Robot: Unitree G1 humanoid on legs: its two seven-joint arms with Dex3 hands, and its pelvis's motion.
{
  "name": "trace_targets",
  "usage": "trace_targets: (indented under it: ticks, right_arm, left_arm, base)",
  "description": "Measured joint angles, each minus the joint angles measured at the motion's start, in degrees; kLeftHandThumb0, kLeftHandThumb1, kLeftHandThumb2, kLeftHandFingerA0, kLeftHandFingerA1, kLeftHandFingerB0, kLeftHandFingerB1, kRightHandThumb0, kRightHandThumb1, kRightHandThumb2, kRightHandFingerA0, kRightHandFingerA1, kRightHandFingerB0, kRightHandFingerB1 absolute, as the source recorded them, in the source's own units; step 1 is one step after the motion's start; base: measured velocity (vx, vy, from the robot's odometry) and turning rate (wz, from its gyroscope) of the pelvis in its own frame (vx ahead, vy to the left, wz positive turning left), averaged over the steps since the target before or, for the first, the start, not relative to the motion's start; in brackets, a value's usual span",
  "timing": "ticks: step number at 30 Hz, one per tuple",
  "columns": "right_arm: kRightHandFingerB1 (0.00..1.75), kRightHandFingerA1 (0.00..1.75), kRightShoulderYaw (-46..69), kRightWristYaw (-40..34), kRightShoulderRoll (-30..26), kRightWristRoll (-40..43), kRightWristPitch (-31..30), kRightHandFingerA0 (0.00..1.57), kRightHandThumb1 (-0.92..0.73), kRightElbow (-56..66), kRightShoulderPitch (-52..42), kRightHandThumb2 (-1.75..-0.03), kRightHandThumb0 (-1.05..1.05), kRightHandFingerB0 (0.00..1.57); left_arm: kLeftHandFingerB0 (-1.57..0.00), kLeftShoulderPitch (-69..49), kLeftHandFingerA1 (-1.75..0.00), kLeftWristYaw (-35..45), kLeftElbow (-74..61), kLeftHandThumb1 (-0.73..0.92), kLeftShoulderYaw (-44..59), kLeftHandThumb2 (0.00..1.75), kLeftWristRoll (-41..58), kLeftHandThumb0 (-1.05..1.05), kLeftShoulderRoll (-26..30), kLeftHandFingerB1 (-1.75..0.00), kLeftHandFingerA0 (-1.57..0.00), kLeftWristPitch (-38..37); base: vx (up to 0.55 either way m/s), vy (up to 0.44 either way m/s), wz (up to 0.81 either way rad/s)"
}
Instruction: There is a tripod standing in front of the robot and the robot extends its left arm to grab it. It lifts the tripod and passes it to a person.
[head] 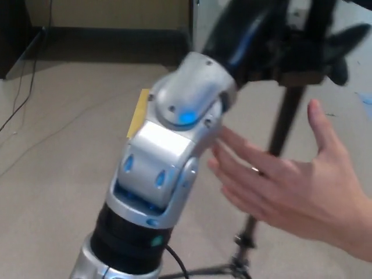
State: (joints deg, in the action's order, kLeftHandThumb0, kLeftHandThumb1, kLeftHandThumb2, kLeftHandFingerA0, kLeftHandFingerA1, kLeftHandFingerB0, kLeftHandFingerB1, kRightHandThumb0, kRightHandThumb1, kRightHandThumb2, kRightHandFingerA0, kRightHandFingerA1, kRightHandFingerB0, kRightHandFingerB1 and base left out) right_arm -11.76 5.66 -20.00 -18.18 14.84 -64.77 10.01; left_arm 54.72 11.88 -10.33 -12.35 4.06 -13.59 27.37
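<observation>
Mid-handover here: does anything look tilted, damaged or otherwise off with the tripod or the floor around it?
Nothing looks damaged. The tripod leans slightly in the left hand, its pole slanting down to the left, which fits being carried. The person's hand is open in front of the pole, not yet gripping it. A yellow patch lies flat on the floor.
</observation>
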Motion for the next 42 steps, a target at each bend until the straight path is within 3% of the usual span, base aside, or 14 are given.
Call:
trace_targets:
  ticks: [11, 13, 17, 18, 19, 20, 22, 24, 25, 26, 29, 30, 32, 42]
  right_arm:
    - [0.37, 0.46, -0.7, 0.0, 0.0, 0.0, 0.0, 0.70, -0.71, 0.1, 0.2, -0.61, -0.39, 0.49]
    - [0.50, 0.59, -0.9, 0.0, 0.0, -0.1, 0.0, 0.63, -0.58, 0.2, 0.2, -0.86, -0.45, 0.44]
    - [0.51, 0.59, -1.4, 0.0, 0.0, -0.2, 0.0, 0.64, -0.58, 0.5, 0.3, -0.86, -0.46, 0.45]
    - [0.37, 0.48, -1.4, 0.0, 0.0, -0.3, 0.0, 0.71, -0.70, 0.6, 0.3, -0.61, -0.38, 0.50]
    - [0.50, 0.59, -1.4, 0.0, 0.0, -0.3, 0.0, 0.64, -0.58, 0.7, 0.3, -0.86, -0.45, 0.44]
    - [0.37, 0.46, -1.4, 0.0, 0.0, -0.3, 0.0, 0.70, -0.71, 0.8, 0.3, -0.61, -0.38, 0.49]
    - [0.37, 0.46, -1.4, 0.0, 0.0, -0.3, 0.0, 0.70, -0.71, 1.3, 0.4, -0.61, -0.38, 0.49]
    - [0.36, 0.43, -1.4, 0.0, 0.0, -0.4, 0.0, 0.68, -0.71, 1.4, 0.6, -0.62, -0.38, 0.49]
    - [0.37, 0.43, -1.4, 0.0, 0.0, -0.4, 0.0, 0.68, -0.71, 1.5, 0.7, -0.62, -0.39, 0.49]
    - [0.37, 0.44, -1.4, 0.0, 0.0, -0.4, 0.0, 0.68, -0.71, 1.6, 0.8, -0.61, -0.39, 0.49]
    - [0.37, 0.44, -1.4, 0.1, 0.0, -0.4, 0.0, 0.69, -0.71, 1.5, 1.2, -0.61, -0.39, 0.49]
    - [0.36, 0.42, -1.3, 0.1, 0.0, -0.4, 0.0, 0.65, -0.71, 1.5, 1.3, -0.61, -0.39, 0.48]
    - [0.36, 0.42, -1.2, 0.3, 0.0, -0.3, 0.0, 0.66, -0.71, 1.2, 1.5, -0.61, -0.39, 0.49]
    - [0.37, 0.43, -1.1, 0.6, 0.0, -0.1, -0.4, 0.68, -0.70, 0.7, 2.2, -0.61, -0.39, 0.49]
  left_arm:
    - [-0.85, -0.8, -1.21, -3.9, -2.8, 0.73, -13.7, 0.72, 0.9, -0.15, -0.2, -0.97, -1.12, 3.4]
    - [-0.81, -1.6, -1.18, -4.7, -4.5, 0.73, -16.3, 0.74, 0.7, -0.11, -0.1, -1.01, -1.11, 3.4]
    - [-0.78, -4.0, -0.77, -5.6, -6.9, 0.79, -19.4, 0.65, 0.5, -0.14, 0.3, -0.56, -1.09, 3.0]
    - [-0.64, -4.4, -0.53, -5.7, -7.2, 0.78, -19.8, 0.65, 0.4, -0.24, 0.3, -0.41, -0.93, 2.9]
    - [-0.45, -5.2, -0.46, -5.9, -7.6, 0.71, -20.3, 0.61, 0.3, -0.35, 0.4, -0.35, -0.70, 2.8]
    - [0.00, -5.6, -0.48, -6.0, -7.8, 0.32, -20.6, 0.91, 0.2, -0.36, 0.4, -0.49, 0.00, 2.6]
    - [0.00, -6.3, -0.48, -5.9, -8.3, 0.32, -21.4, 0.91, -0.5, -0.36, 0.9, -0.49, 0.00, 2.1]
    - [0.00, -6.7, -0.02, -5.8, -8.7, 0.48, -21.7, 0.84, -1.0, -0.82, 1.1, 0.00, 0.00, 1.8]
    - [0.00, -6.9, 0.00, -5.6, -9.0, 0.48, -21.8, 0.84, -1.2, -0.82, 1.3, -0.01, 0.00, 1.7]
    - [0.00, -7.1, 0.00, -5.4, -9.3, 0.52, -21.9, 0.56, -1.5, -0.82, 1.8, 0.00, 0.00, 1.6]
    - [0.00, -7.9, 0.00, -4.5, -9.7, 0.52, -22.3, 0.56, -2.2, -0.84, 3.6, 0.00, 0.00, 1.1]
    - [0.00, -8.2, 0.00, -4.3, -9.7, 0.45, -22.4, 0.83, -2.5, -0.86, 4.1, 0.00, 0.00, 0.9]
    - [0.00, -9.6, 0.00, -3.9, -10.0, 0.50, -22.1, 0.56, -2.9, -0.82, 4.9, 0.00, 0.00, 0.3]
    - [0.00, -12.9, 0.00, -1.3, -10.2, 0.47, -11.9, 0.56, -2.8, -0.82, 11.0, 0.00, 0.00, -1.1]
  base:
    - [0.00, 0.000, 0.00]
    - [0.00, 0.000, 0.00]
    - [0.00, 0.000, 0.00]
    - [0.00, 0.000, 0.00]
    - [0.00, 0.000, 0.00]
    - [0.00, 0.000, 0.00]
    - [0.00, 0.000, 0.00]
    - [0.00, 0.000, 0.00]
    - [0.00, 0.000, 0.00]
    - [0.00, 0.000, 0.00]
    - [0.00, 0.000, 0.00]
    - [0.00, 0.000, 0.00]
    - [0.00, 0.000, 0.00]
    - [0.00, 0.000, 0.00]
